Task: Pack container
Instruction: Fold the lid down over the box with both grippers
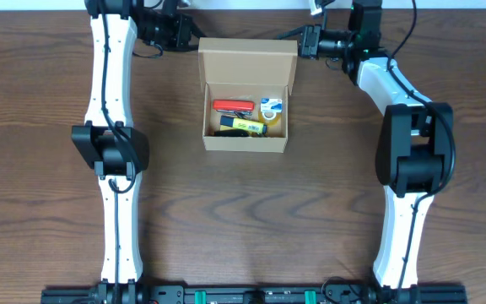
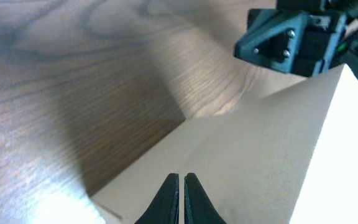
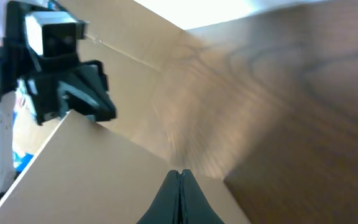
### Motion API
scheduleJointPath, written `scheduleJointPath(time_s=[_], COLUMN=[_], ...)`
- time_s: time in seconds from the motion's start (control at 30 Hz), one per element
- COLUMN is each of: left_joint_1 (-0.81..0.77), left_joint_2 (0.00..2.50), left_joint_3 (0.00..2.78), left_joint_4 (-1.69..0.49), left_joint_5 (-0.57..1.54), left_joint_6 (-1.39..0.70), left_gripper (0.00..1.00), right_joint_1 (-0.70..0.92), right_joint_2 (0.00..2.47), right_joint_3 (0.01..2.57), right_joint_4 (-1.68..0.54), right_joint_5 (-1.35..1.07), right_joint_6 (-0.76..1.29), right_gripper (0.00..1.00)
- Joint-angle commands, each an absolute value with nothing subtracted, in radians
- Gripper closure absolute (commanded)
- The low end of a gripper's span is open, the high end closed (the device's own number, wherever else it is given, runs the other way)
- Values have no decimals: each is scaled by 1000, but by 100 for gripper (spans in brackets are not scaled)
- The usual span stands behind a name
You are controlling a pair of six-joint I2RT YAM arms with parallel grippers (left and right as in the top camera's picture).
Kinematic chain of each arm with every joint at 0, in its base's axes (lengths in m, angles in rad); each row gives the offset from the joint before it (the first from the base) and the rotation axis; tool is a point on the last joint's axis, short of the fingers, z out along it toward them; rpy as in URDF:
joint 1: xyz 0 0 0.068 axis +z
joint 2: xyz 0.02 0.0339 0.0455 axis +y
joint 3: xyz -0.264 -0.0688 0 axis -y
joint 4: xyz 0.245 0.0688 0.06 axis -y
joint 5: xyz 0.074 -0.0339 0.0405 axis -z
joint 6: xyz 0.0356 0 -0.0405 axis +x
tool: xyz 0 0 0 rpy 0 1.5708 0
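Between one left gripper (image 2: 181, 180) and one right gripper (image 3: 180, 174) sit one container (image 1: 245, 143), one red item (image 1: 232, 106), one yellow item (image 1: 250, 127) and one blue-white item (image 1: 271, 106).

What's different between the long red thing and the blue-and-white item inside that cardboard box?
The red item is solid red; the blue-and-white item is two-toned. The red item is long and narrow, lying crosswise; the blue-and-white item is short and rectangular. The red item sits left of the blue-and-white item, which fills the right corner by the lid. Both lie inside the open cardboard box.
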State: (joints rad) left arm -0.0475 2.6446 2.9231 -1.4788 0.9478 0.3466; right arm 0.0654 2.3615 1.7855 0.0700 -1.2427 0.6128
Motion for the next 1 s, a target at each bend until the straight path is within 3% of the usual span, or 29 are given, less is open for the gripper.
scheduleJointPath(time_s=[0.0,0.2,0.47,0.7,0.97], left_joint_1=[-46,-46,-43,-43,-42], left_joint_2=[2635,2635,2635,2635,2635], left_joint_3=[2976,2986,2988,2988,2988], left_joint_4=[-1549,-1686,-1688,-1689,-1678], left_joint_5=[874,864,830,829,827], left_joint_6=[455,598,607,607,604], left_gripper=[94,94,94,94,94], right_joint_1=[93,106,105,109,181], right_joint_2=[2366,2361,2228,2085,2026], right_joint_3=[1804,1804,1804,1804,1804], right_joint_4=[-1,-193,-459,-565,-866], right_joint_5=[-1276,-1235,-1019,-963,-781], right_joint_6=[558,452,225,159,65], right_gripper=[99,99,98,98,99])
